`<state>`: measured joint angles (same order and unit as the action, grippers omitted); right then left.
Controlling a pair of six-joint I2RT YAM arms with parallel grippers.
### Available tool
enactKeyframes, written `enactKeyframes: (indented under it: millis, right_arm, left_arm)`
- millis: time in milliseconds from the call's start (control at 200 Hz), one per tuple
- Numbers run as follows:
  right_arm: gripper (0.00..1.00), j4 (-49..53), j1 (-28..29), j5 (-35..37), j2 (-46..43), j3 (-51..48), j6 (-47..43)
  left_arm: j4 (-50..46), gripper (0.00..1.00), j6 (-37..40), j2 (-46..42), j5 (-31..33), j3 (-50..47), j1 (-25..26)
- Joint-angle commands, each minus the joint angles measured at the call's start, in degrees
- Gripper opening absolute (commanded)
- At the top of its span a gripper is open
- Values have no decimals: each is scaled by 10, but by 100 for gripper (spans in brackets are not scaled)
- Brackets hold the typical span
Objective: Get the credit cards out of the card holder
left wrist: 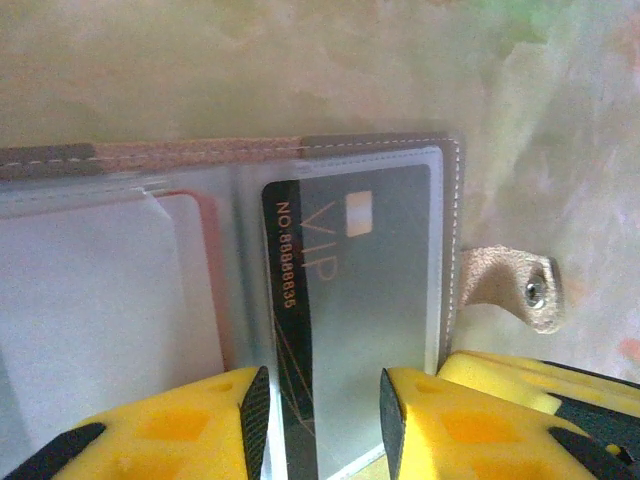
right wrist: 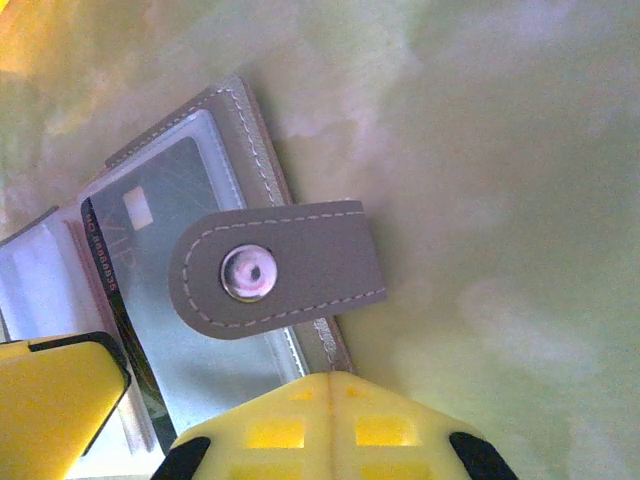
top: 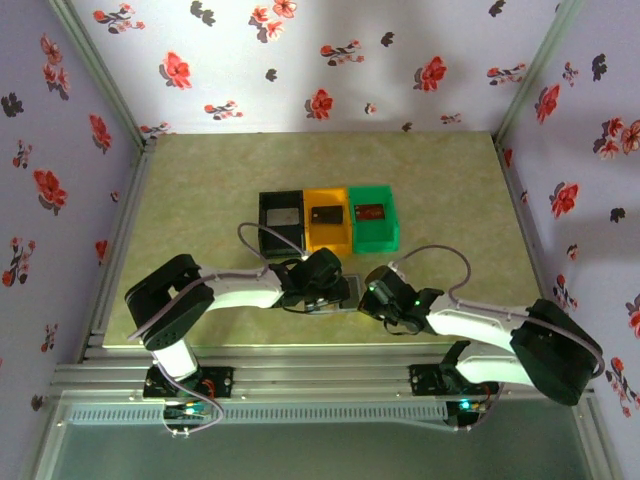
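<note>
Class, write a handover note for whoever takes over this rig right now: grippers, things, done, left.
Left gripper: open, jaws astride the VIP card's near end.
Right gripper: shut, at the holder's edge.
Holder: open flat, VIP card in its sleeve.
Done: cards in black bin, orange bin, green bin.
Left: draw the VIP card out; check the other sleeve.

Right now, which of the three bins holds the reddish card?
The green bin, rightmost; the orange bin holds a dark card, the black bin a grey card.
</note>
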<state>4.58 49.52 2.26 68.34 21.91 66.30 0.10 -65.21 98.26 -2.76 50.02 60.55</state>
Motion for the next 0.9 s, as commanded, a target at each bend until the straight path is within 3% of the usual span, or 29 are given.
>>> enactKeyframes:
  millis: [0, 895]
  right_arm:
    - [0, 43, 3, 4, -8, -14, 7]
    - [0, 27, 2, -4, -3, -22, 11]
  left_arm:
    - [-19, 39, 8, -10, 16, -12, 5]
    - [1, 38, 8, 31, 1, 17, 5]
